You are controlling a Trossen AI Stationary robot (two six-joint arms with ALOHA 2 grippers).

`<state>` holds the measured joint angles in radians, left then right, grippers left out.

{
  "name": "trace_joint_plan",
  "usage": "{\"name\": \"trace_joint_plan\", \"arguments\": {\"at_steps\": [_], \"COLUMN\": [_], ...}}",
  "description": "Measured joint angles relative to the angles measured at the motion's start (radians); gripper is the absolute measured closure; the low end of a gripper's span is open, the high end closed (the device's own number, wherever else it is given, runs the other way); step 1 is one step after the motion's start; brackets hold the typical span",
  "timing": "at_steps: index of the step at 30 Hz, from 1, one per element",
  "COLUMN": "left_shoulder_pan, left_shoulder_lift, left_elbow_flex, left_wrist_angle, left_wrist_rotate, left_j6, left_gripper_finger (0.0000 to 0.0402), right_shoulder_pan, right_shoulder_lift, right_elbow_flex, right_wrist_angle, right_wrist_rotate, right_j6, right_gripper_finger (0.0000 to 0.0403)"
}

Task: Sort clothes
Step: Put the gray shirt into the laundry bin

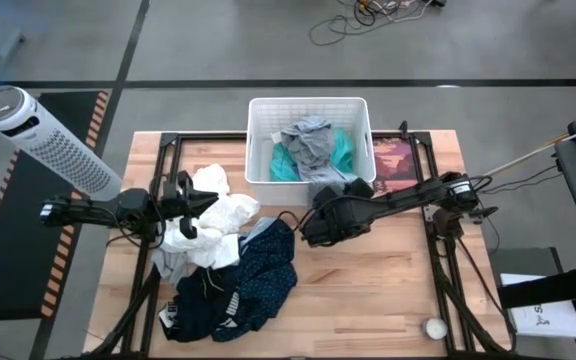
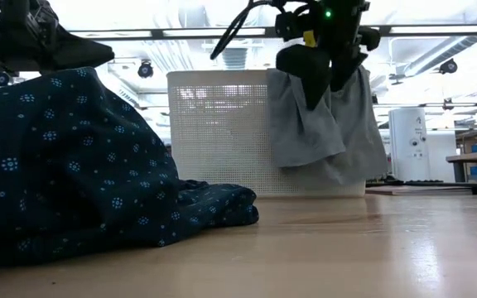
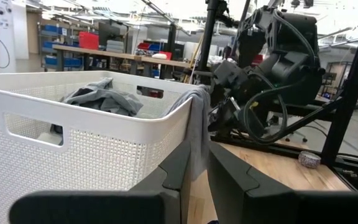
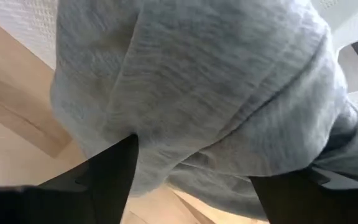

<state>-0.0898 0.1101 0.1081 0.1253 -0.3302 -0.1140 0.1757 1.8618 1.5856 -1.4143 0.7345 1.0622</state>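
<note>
Between the right jaws (image 2: 325, 83), which are closing on its cloth, a grey garment (image 2: 321, 124) hangs over the white basket (image 1: 261, 150) wall. Below the left jaws (image 1: 200, 203), nearly closed and empty, lie white garments (image 1: 213, 215) and the navy dotted garment (image 1: 253, 280) on the desk (image 1: 368, 290)

We see the grey garment (image 4: 197, 87) bunched and filling most of the view, hanging between our right gripper's (image 4: 191, 180) two dark fingers (image 4: 107, 177), with the wooden table (image 4: 11, 124) beneath and the white basket (image 4: 17, 15) behind.
</note>
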Motion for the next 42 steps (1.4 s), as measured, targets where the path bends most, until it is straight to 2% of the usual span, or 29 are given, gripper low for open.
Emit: {"name": "trace_joint_plan", "arguments": {"at_steps": [4, 9, 11, 17, 25, 31, 36, 38, 42], "left_shoulder_pan": [0.000, 0.000, 0.000, 0.000, 0.000, 0.000, 0.000, 0.000, 0.000], "left_shoulder_lift": [0.000, 0.000, 0.000, 0.000, 0.000, 0.000, 0.000, 0.000, 0.000], "left_elbow_flex": [0.000, 0.000, 0.000, 0.000, 0.000, 0.000, 0.000, 0.000, 0.000], "left_wrist_angle": [0.000, 0.000, 0.000, 0.000, 0.000, 0.000, 0.000, 0.000, 0.000], "left_wrist_rotate": [0.000, 0.000, 0.000, 0.000, 0.000, 0.000, 0.000, 0.000, 0.000], "left_j6": [0.000, 0.000, 0.000, 0.000, 0.000, 0.000, 0.000, 0.000, 0.000], "left_gripper_finger": [0.0364, 0.0364, 0.0364, 0.0364, 0.0364, 0.0364, 0.0364, 0.0364, 0.0364], "right_shoulder_pan": [0.000, 0.010, 0.022, 0.045, 0.106, 0.085, 0.004, -0.040, -0.138], "right_shoulder_lift": [0.001, 0.000, 0.000, -0.007, -0.023, -0.025, -0.025, -0.025, -0.025], "right_elbow_flex": [-0.003, -0.003, 0.001, 0.079, 0.293, 0.472, 0.596, 0.635, 0.685], "right_wrist_angle": [0.035, 0.041, 0.040, 0.041, 0.036, 0.067, 0.214, 0.301, 0.423], "right_wrist_rotate": [0.003, 0.065, 0.078, 0.080, 0.191, 0.281, 0.295, 0.275, 0.164], "right_j6": [-0.041, -0.064, -0.087, -0.143, -0.286, -0.509, -0.797, -0.919, -1.097], "right_gripper_finger": [0.0197, 0.0350, 0.0388, 0.0397, 0.0401, 0.0402, 0.0402, 0.0402, 0.0403]}}
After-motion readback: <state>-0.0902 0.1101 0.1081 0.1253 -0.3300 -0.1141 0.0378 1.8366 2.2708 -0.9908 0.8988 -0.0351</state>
